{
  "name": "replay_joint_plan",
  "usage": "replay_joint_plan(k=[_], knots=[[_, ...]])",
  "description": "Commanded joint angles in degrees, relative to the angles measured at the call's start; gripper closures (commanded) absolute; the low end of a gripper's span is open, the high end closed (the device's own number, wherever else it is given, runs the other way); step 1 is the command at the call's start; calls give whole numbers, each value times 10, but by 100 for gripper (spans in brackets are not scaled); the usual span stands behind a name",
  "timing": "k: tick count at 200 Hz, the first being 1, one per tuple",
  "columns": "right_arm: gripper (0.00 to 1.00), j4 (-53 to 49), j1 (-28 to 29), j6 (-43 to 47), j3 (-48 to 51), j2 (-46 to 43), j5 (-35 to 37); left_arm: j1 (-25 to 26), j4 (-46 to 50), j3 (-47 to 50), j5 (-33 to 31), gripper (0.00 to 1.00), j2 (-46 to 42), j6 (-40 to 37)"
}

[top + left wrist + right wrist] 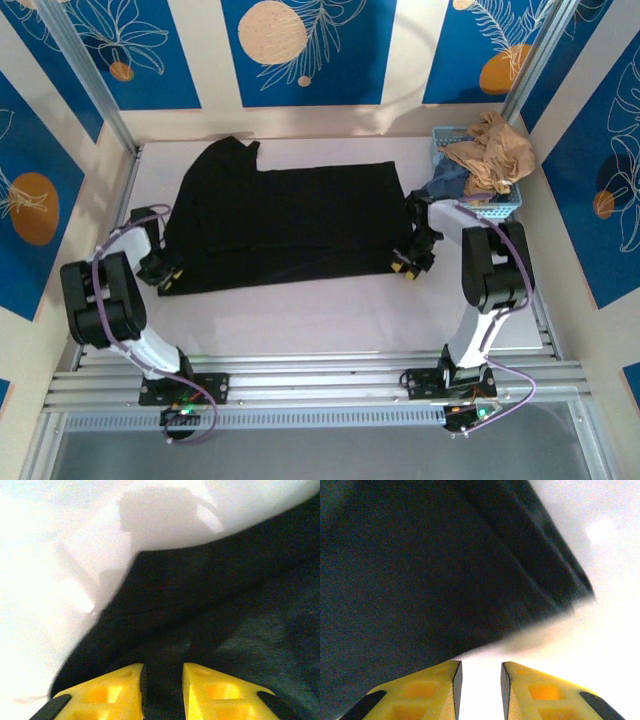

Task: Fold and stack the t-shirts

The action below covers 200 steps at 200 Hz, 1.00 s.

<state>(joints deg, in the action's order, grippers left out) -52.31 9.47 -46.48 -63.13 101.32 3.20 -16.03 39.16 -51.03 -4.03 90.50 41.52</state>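
Two grippers (167,277) (406,268), perhaps touching one t-shirt (290,225)

The t-shirt (520,612) edge blurs (right gripper (480,672) cropped below).

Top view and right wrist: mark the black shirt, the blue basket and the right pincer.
shirt (290,225), top view, middle of the cloth.
basket (497,212), top view, near rim.
right pincer (480,667), right wrist view, gap between its fingertips.

- Top external: high, behind the near edge, looking down over the whole table (330,320).
- Wrist views: close above the t-shirt (290,225), one per near corner; top shares both.
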Motion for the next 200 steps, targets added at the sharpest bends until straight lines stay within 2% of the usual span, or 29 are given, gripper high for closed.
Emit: replay_joint_plan(k=[1, 16, 29, 54, 74, 95, 120, 145, 168, 200], knots=[[68, -32, 13, -31, 22, -63, -3, -16, 40, 13, -52, 72, -65, -15], [60, -28, 15, -44, 22, -96, -2, -15, 54, -10, -72, 66, -97, -23], [52, -10, 14, -58, 19, -114, -8, -8, 49, -36, -57, 64, -111, -21], [35, 41, 13, -83, -1, -100, -28, 46, 29, -78, 23, 60, -93, 13], [28, 89, 9, -109, -24, -69, -53, 117, -22, -74, 96, 54, -81, 67], [27, 131, 8, -142, -42, -35, -78, 173, -60, -67, 131, 42, -64, 114], [27, 142, 9, -156, -68, 1, -89, 181, -83, -67, 134, 33, -45, 130], [27, 143, 9, -160, -82, 14, -94, 181, -30, -111, 113, 33, 10, 109], [27, 139, 9, -160, -83, 11, -97, 181, 31, -132, 66, 36, 34, 118], [27, 140, 11, -157, -73, -4, -100, 180, -26, -111, 74, 38, 39, 143]])
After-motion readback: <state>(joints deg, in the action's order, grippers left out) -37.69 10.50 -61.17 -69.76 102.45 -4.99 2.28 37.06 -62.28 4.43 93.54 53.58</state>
